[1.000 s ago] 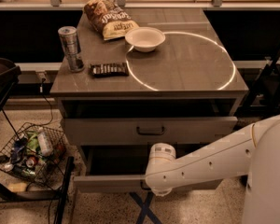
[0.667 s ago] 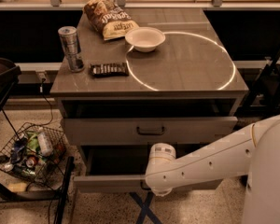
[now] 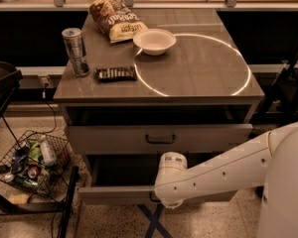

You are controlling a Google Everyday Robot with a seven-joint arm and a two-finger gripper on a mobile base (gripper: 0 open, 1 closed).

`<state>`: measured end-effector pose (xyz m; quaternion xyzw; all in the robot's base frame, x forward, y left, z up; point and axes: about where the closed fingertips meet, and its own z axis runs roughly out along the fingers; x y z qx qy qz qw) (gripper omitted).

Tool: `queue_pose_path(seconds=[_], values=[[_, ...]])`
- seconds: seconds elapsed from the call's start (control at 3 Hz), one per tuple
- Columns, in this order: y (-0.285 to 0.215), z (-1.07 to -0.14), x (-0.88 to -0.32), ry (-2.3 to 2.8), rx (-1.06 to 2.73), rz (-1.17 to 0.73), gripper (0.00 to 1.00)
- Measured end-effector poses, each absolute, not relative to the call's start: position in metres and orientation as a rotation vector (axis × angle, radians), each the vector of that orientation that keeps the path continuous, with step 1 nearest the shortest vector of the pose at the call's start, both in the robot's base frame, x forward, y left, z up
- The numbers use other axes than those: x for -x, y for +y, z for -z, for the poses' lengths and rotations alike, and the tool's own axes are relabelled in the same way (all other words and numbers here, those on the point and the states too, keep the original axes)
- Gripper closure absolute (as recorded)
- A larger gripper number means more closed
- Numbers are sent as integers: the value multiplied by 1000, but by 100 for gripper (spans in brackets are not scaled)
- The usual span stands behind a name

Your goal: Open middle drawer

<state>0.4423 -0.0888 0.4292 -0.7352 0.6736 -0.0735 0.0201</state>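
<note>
End effector [image 3: 165,201] low at front centre of middle drawer [image 3: 114,195], mostly hidden under arm; grip slightly open. Drawer stands pulled out. Bowl [image 3: 154,41], can [image 3: 75,51] on surface [image 3: 203,68].

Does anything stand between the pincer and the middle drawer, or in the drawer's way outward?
Nothing visible does. The pincer is at the front centre of the middle drawer; the wire basket stands left of its path.

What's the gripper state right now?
Gripper: slightly open; it is at the front of the middle drawer, hidden under the arm.
</note>
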Motion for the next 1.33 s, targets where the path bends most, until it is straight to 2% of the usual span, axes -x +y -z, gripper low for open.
queue_pose_path(seconds=[0.33, 0.67, 1.0, 1.33], values=[[-89, -429, -442, 2089, 2281, 228, 61], [-89, -429, -442, 2090, 2281, 228, 58], [-89, -428, -442, 2091, 2282, 227, 82], [-89, -432, -440, 2085, 2280, 223, 100]])
